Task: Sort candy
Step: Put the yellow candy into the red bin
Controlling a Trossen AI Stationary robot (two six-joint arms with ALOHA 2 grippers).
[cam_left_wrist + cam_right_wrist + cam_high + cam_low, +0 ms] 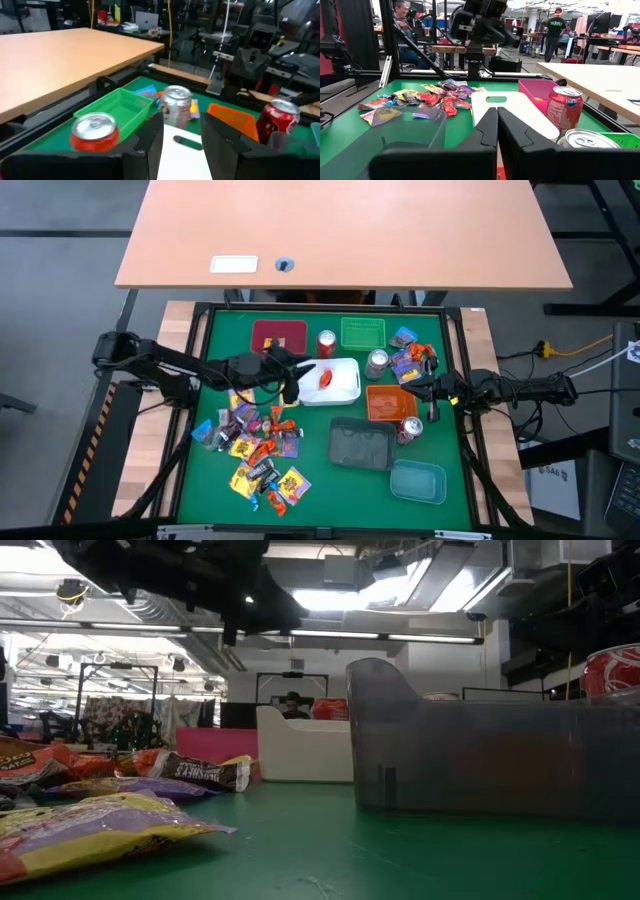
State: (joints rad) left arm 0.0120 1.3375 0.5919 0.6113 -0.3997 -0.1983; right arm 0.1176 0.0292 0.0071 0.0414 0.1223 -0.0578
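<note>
Left end effector (297, 383): fingers parted, empty, above white tray's (340, 390) left edge.
Right end effector (412, 386): closed, empty.
Candy (262, 450): heaped left.

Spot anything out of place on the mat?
Mostly the soda cans: three stand among the trays, such as one by the green tray. A few candies lie apart from the main candy pile, near the right gripper.

the candy (258, 448) lies in a loose heap on the green mat's left half, wrappers yellow, orange, purple, blue and dark (some overlapping, some flat). one orange-red sweet (326, 379) rests inside the white tray (345, 390).
</note>
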